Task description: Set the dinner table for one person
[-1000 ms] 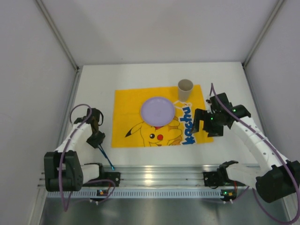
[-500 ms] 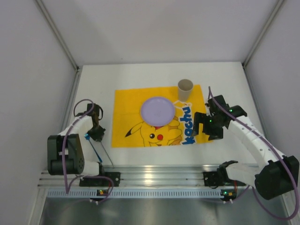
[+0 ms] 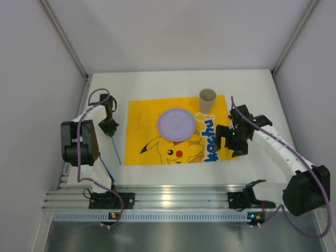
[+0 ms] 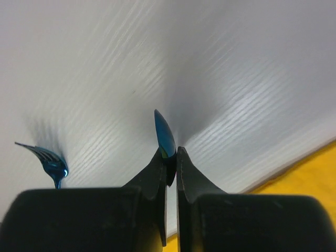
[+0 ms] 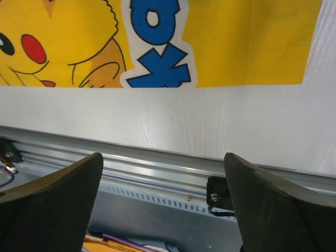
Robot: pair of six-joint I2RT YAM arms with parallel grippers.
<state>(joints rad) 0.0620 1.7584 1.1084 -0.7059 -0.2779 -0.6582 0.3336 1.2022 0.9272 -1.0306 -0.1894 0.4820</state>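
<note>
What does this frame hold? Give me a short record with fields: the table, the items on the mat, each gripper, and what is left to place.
table: white tabletop, with a yellow Pikachu mat on it
plate: purple, in the mat's middle
cup: beige, upright on the mat's far edge, right of the plate
left gripper: shut on a blue utensil, left of the mat
right gripper: open, empty, over the mat's right edge
not yet done: utensil not set beside the plate
</note>
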